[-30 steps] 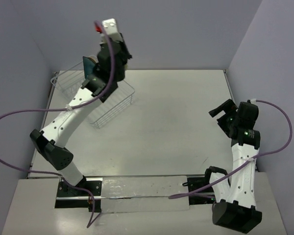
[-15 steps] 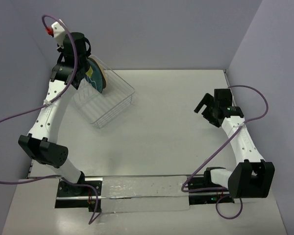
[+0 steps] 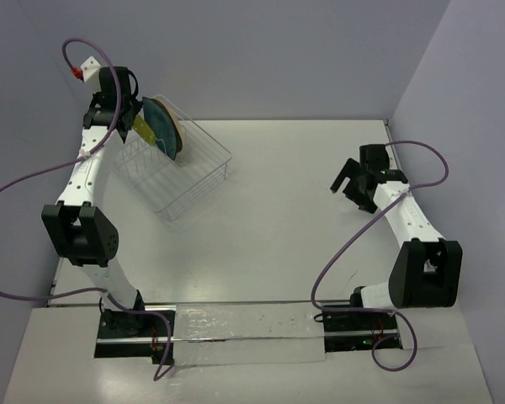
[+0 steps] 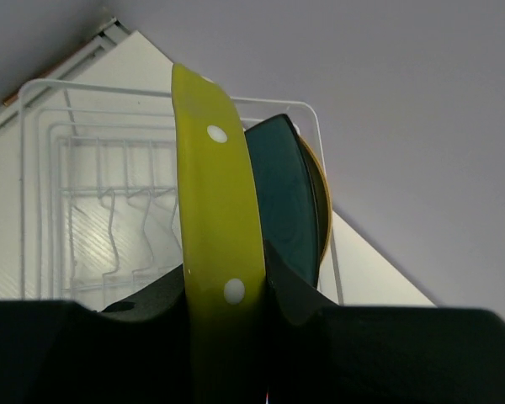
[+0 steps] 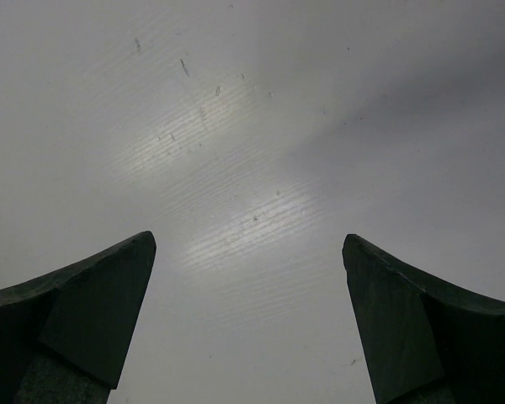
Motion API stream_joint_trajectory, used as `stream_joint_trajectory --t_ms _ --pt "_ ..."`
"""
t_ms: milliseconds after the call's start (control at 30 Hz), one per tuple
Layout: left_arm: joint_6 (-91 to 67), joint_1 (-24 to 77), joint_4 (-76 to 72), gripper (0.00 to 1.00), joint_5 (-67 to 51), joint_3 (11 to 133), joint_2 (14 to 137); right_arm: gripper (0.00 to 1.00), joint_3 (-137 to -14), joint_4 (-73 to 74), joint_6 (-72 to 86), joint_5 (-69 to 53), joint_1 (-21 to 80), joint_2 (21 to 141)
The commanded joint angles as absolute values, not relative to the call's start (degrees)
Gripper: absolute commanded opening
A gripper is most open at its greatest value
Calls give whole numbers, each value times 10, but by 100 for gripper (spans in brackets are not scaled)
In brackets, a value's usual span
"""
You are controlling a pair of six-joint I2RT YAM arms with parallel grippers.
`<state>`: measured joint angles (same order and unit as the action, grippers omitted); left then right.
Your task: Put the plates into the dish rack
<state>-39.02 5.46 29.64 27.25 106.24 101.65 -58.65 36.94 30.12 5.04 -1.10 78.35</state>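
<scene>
My left gripper [image 3: 128, 115] is shut on the rim of the yellow-green plate with white dots [image 3: 143, 128], which it holds on edge at the far left corner of the white wire dish rack [image 3: 189, 181]. In the left wrist view the plate [image 4: 215, 168] runs edge-on between my fingers [image 4: 299, 295], over the rack's prongs [image 4: 109, 227]. The dark teal plate [image 4: 282, 194] stands upright just right of it, with the cream plate's rim [image 4: 321, 198] behind. Both show in the top view: the teal plate [image 3: 162, 126] and the cream plate [image 3: 177, 128]. My right gripper [image 3: 347, 182] is open and empty above bare table [image 5: 248, 244].
The rack sits at the table's far left, close to the left wall [image 3: 34, 101] and back wall. My left arm's purple cable [image 3: 34, 181] loops along the left side. My right arm [image 3: 404, 215] stretches up the right side of the table.
My left arm has swung left and back with the yellow-green plate, bringing it beside the teal plate at the rack's far corner. My right arm has stretched forward over the table.
</scene>
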Motion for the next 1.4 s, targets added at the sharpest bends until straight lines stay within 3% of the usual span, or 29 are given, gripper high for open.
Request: stream_joint_trajectory --t_ms 0,367,1367 --pt "-407 33 167 0 209 1086 1034 100 -632 358 303 57 -7 796" --pt "-353 24 66 0 160 1028 1059 100 -644 377 299 69 -7 803" --pt "-308 13 24 0 131 951 1092 100 -631 386 309 81 -7 796"
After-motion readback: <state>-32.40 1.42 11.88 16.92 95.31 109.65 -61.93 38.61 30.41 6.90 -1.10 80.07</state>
